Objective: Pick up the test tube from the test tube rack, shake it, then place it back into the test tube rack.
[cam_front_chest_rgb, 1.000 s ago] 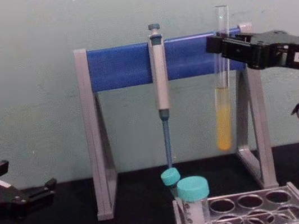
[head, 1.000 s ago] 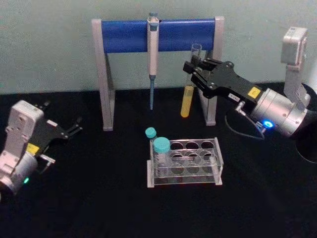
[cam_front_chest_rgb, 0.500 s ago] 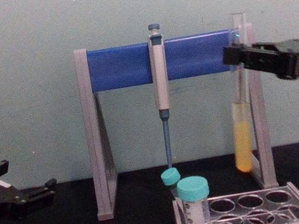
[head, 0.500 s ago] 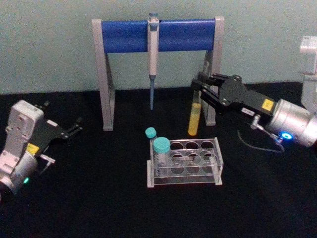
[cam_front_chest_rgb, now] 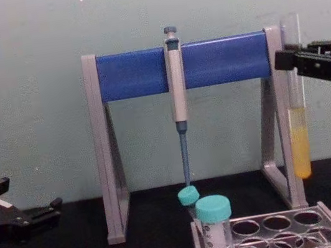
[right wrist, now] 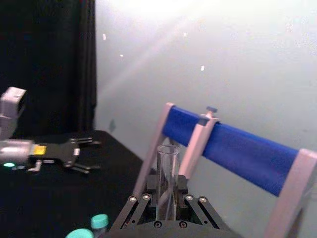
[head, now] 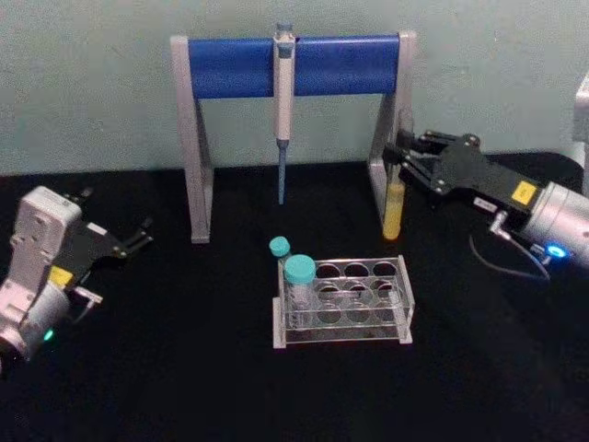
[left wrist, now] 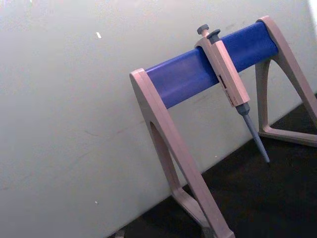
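Right gripper was closed on the test tube, clamping it on the clear upper part above the liquid. The tube was upright and in the air, out of the test tube rack, behind it and off to its right, close by the right leg of the pipette stand. In the chest view the tube's round bottom hung above desk level, with yellow liquid in the lower part. In the right wrist view the tube's open rim stuck up between the fingers. The rack sat on the black desk with two teal-capped vials at its left end. A pipette hung from the stand's blue bar. Left gripper was parked over the left of the desk, fingers spread, holding nothing.
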Robot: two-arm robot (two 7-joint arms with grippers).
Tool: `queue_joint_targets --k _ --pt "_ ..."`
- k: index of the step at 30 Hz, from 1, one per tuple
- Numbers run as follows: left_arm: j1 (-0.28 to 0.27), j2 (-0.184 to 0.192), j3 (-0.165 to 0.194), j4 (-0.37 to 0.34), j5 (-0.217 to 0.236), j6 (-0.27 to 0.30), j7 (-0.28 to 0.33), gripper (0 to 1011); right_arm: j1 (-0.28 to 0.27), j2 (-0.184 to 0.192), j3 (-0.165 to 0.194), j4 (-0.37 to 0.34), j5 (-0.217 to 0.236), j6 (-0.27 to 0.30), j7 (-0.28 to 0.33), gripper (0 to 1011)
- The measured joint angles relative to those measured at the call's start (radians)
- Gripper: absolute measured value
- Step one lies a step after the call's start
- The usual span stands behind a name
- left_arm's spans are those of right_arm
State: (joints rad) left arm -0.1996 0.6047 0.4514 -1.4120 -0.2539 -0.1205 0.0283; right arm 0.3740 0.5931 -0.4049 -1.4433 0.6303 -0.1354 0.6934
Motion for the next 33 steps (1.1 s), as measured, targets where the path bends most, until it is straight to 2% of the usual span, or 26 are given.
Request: queue_joint_targets --k 4,5,11,14,20,28,33 --pt "0.000 0.000 0.000 0.000 0.000 0.000 0.000 1001 0.018 -0.027 0.001 0.018 -0.030 -0.009 -0.028 232" --pt "0.000 0.000 0.000 0.000 0.000 0.000 0.000 1001 0.018 -0.027 0.001 0.018 -0.030 -0.009 -0.028 232" --pt "0.000 0.000 0.000 0.000 0.000 0.000 0.000 1002 0.054 -0.081 -0.001 0.060 -0.039 -0.016 -0.027 232" --pt "0.000 0.000 0.000 0.000 0.000 0.000 0.000 1001 0.063 -0.097 -0.003 0.074 -0.030 -0.015 -0.018 232" --pt "0.000 0.000 0.000 0.000 0.000 0.000 0.000 1001 0.083 -0.125 -0.014 0.100 0.023 0.014 0.034 232" --pt "0.000 0.000 0.000 0.000 0.000 0.000 0.000 1001 0.087 -0.111 -0.033 0.100 0.074 0.045 0.096 232" --pt "0.000 0.000 0.000 0.000 0.000 0.000 0.000 1001 0.075 -0.070 -0.044 0.081 0.109 0.060 0.151 232"
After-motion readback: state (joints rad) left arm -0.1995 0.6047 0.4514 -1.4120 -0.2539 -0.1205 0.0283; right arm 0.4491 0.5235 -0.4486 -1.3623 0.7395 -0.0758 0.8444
